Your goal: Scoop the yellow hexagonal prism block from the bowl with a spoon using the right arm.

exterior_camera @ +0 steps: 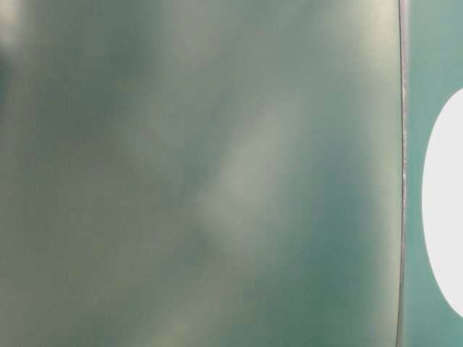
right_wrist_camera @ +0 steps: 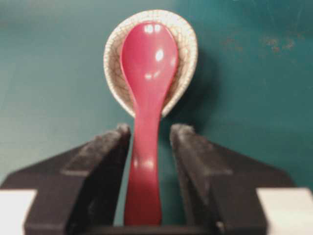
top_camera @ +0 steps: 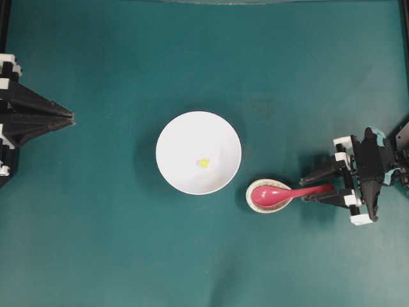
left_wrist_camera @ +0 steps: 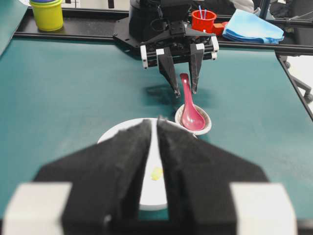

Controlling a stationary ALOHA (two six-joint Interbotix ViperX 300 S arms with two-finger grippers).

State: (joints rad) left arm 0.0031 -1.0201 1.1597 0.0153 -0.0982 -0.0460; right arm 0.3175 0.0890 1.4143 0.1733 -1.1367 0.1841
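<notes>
The spoon (top_camera: 281, 193) lies with its scoop cradled in the small speckled rest (top_camera: 270, 196) just beside the bowl (top_camera: 199, 152), low and to its right in the overhead view, and the handle reaches out over the counter (top_camera: 115, 256) toward the right gripper (top_camera: 317, 189). Its long axis runs almost level across that view — scoop end pointing at the bowl, handle end pointing at the right arm. In the right wrist view the same axis runs straight up the middle, with the scoop far and the handle near.

That gripper is spread, one finger either side of the handle with a gap on both sides; nothing is pinched yet. The left gripper (left_wrist_camera: 156, 161) hangs back at the counter's left edge, its fingers nearly pressed together with only a thin slit between them, holding nothing.

Glossy and hard, the spoon looks stiff, light and slippery — probably glazed or plastic, so a loose pinch could let it twist or slide. The sensible hold is on the straight handle, across its narrow width near the tail, squarely, so the scoop stays level.

The block (top_camera: 203, 162) sits inside the bowl near the bottom, slightly off centre. It is tiny and light, and likely to skitter ahead of the scoop's lip.
</notes>
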